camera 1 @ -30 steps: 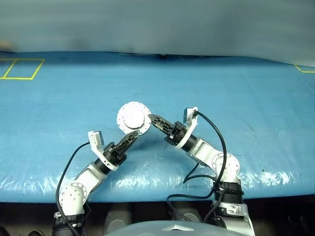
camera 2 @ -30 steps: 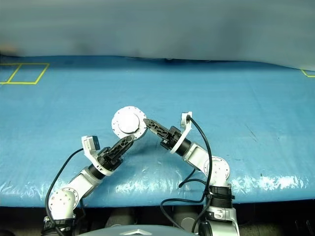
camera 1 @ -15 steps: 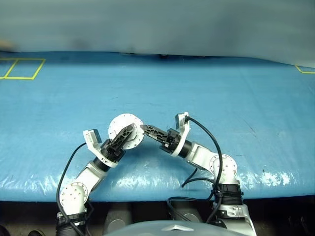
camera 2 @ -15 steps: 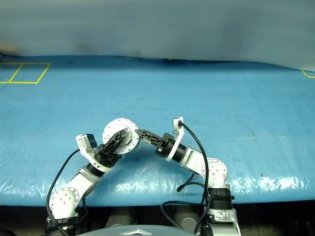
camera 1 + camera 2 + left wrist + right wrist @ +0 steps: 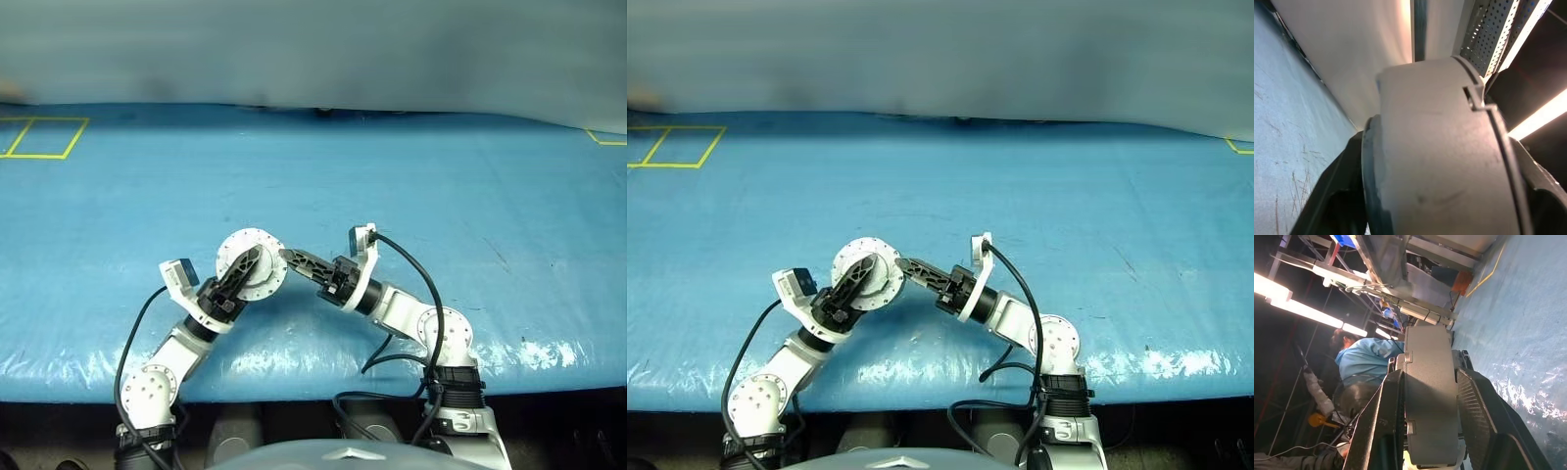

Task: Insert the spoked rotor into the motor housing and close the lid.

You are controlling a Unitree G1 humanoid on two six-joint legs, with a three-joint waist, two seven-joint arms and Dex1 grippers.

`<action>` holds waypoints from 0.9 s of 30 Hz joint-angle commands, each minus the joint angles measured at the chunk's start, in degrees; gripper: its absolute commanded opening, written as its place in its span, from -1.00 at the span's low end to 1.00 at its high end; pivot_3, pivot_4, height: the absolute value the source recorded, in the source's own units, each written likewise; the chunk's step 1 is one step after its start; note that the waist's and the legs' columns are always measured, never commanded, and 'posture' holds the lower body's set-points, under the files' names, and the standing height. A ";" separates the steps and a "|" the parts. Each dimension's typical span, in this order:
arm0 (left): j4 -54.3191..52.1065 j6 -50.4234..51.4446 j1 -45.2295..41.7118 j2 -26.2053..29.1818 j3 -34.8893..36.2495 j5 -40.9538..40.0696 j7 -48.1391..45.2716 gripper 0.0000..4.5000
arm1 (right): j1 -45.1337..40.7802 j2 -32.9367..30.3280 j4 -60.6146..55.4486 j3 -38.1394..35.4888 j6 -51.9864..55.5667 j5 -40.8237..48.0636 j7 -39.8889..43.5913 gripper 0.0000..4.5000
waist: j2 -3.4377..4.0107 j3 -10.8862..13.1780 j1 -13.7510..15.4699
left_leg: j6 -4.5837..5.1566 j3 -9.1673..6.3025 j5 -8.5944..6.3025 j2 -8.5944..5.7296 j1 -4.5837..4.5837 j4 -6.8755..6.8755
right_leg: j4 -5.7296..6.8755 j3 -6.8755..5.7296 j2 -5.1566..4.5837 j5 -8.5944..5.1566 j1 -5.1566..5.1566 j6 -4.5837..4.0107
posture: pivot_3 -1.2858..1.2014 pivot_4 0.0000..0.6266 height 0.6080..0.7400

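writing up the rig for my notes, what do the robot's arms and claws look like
Both arms are built from silver-grey and white rounded segments with black bands at the joints. Each ends in a claw of two slim black fingers: the left claw, the right claw. A small white camera block sits on each wrist, and a black cable loops loosely from each wrist back down the arm.

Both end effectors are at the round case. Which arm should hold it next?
Left, probably. The right end effector clamps the motor housing by its rim, with only its fingertips. The left end effector lies across its face, grip unclear.
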 commanded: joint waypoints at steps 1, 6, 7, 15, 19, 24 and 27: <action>-0.83 0.39 -0.33 0.03 -0.03 -0.69 -0.89 0.08 | -0.78 1.11 -1.85 -0.13 -0.90 2.44 1.15 -0.48 | 0.00 0.00 0.00 | 0.00 0.00 0.00 0.00 0.00 0.00 | 0.00 0.00 0.00 0.00 0.00 0.00 | 0.03 -0.52 1.00; -0.47 0.36 -0.58 -0.48 0.34 -0.60 1.78 0.08 | -0.91 0.43 -2.06 1.01 -2.49 -0.43 1.71 -0.48 | 0.00 0.00 0.00 | 0.00 0.00 0.00 0.00 0.01 0.00 | 0.00 0.00 0.00 0.00 0.00 0.00 | 0.03 -0.52 1.00; -0.39 0.28 -0.70 -0.57 0.44 -0.68 2.11 0.08 | -0.85 0.10 -2.31 1.70 -3.54 -1.90 2.44 -0.48 | 0.00 0.00 -0.01 | 0.00 0.00 0.00 0.00 0.00 0.00 | 0.00 0.00 0.00 0.00 0.00 0.00 | 0.03 -0.52 1.00; 1.14 -5.41 -3.47 -3.77 3.74 0.78 6.81 0.08 | -1.17 1.54 -0.86 1.40 -9.68 -6.75 -0.05 0.54 | -0.01 0.00 0.06 | -0.01 0.00 0.00 -0.01 0.00 0.02 | 0.01 0.00 0.00 0.01 0.01 0.02 | 0.03 -0.52 1.00; 1.12 -6.99 -7.14 -4.86 6.01 -1.19 8.74 0.08 | -1.71 1.69 0.22 1.28 -15.00 -12.26 -2.67 0.54 | -0.01 0.00 0.16 | -0.03 -0.01 0.02 0.00 0.00 0.03 | 0.01 0.00 0.01 0.03 0.00 0.03 | 0.03 -0.52 1.00; 3.30 -7.45 -13.46 -3.70 8.20 -0.46 13.65 0.08 | -1.16 0.79 -0.52 1.55 -18.26 -15.35 -2.02 0.54 | -0.02 -0.01 0.71 | -0.04 -0.04 0.03 -0.07 -0.05 0.04 | -0.02 0.00 -0.03 0.08 0.02 0.03 | 0.03 -0.52 1.00; 8.61 -8.58 -18.72 -2.92 10.16 2.45 21.23 0.08 | -0.49 0.83 -1.04 1.58 -18.78 -15.62 -2.03 0.54 | -0.02 -0.01 0.79 | -0.05 -0.06 0.03 -0.09 -0.03 0.06 | -0.03 0.00 -0.04 0.15 0.05 -0.04 | 0.03 -0.52 1.00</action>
